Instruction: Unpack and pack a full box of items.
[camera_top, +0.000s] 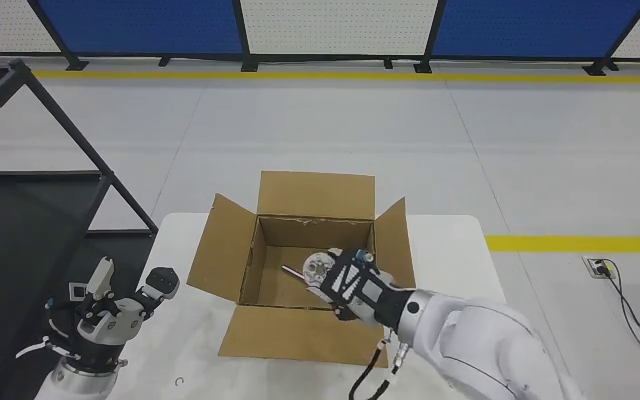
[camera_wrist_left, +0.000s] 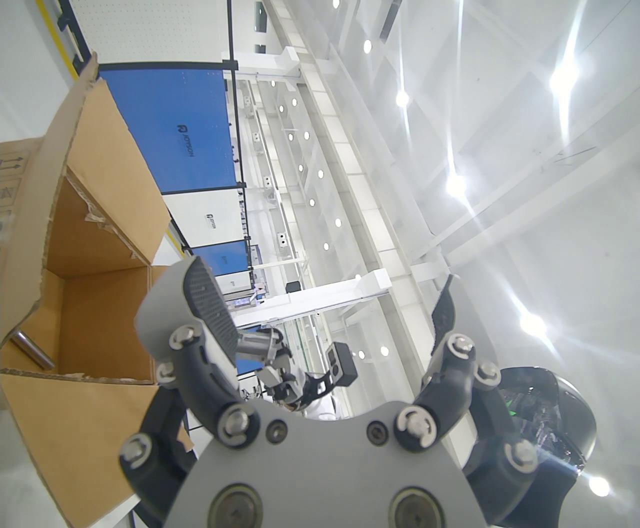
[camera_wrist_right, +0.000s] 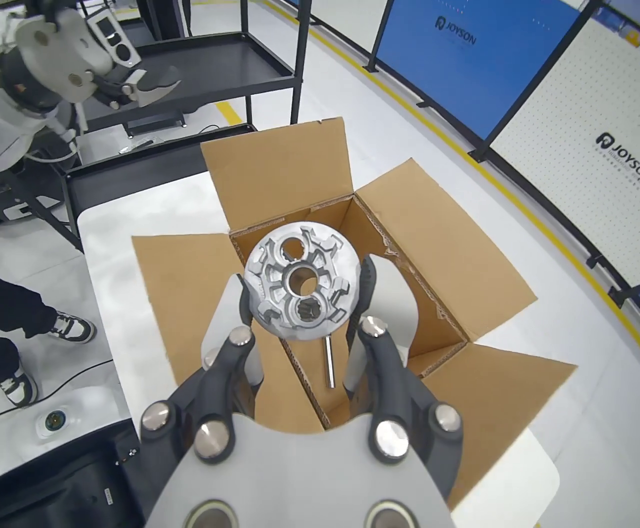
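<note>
An open cardboard box (camera_top: 300, 335) stands on the white table (camera_top: 455, 245), flaps spread. My right gripper (camera_top: 335, 278) hangs over the box's right half, shut on a round silver metal disc (camera_wrist_right: 301, 284) with cut-out holes; the disc (camera_top: 320, 268) is held above the opening. A thin metal rod (camera_wrist_right: 328, 361) lies on the box floor beneath it, the same rod (camera_wrist_left: 31, 350) also visible in the left wrist view. My left gripper (camera_top: 130, 290) stands open off the table's left side, tilted upward, nothing between its fingers (camera_wrist_left: 210, 305). The box (camera_wrist_left: 95, 280) is beside it.
A black metal cart (camera_top: 60, 200) stands left of the table. A person's feet (camera_wrist_right: 70, 327) are on the floor near the table's edge. Blue and white partition panels (camera_top: 330, 25) line the far side. Bare table surface lies right of the box.
</note>
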